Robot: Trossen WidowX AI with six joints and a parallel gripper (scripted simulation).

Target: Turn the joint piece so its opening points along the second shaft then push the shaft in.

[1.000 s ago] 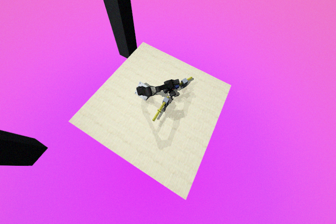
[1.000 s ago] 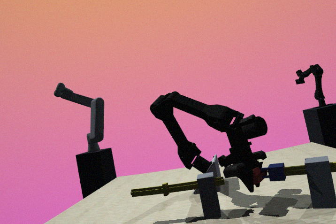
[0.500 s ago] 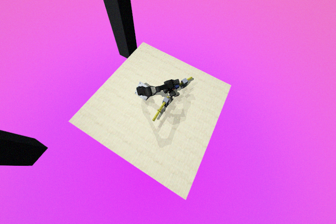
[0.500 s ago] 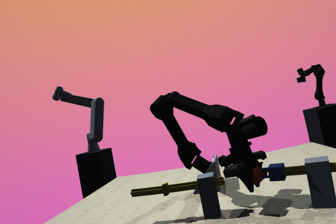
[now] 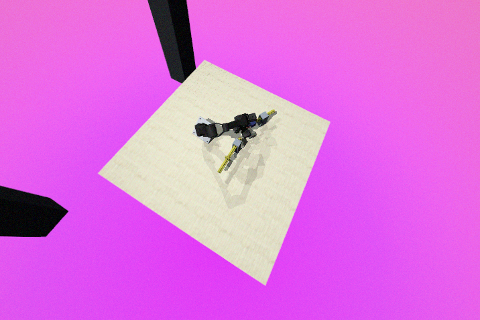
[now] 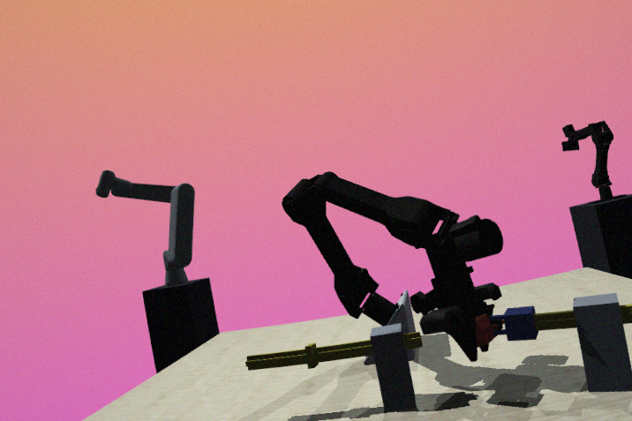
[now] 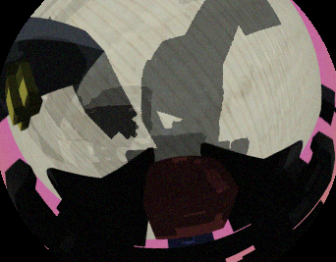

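The red joint piece (image 6: 483, 330) (image 7: 190, 197) is hinged to a blue part (image 6: 519, 323) (image 5: 252, 123) on the end of the yellow first shaft (image 6: 554, 320) (image 5: 272, 111). That shaft runs through a grey block (image 6: 604, 352) (image 5: 263, 118). My gripper (image 6: 477, 336) (image 7: 178, 150) is shut on the red piece from above, one finger on each side. The fingers hide much of it, and its opening is not clearly seen. The yellow second shaft (image 6: 342, 349) (image 5: 223, 164) (image 7: 23, 94), with a collar, passes through the other grey block (image 6: 395, 371) (image 5: 236, 144). Its end stands apart from the red piece.
The pale table top (image 5: 168, 159) bears both blocks and the arm's base plate (image 5: 202, 118). The second block stands close to my gripper. Dark pedestals (image 5: 170, 27) (image 6: 182, 323) with other arms stand beyond the table.
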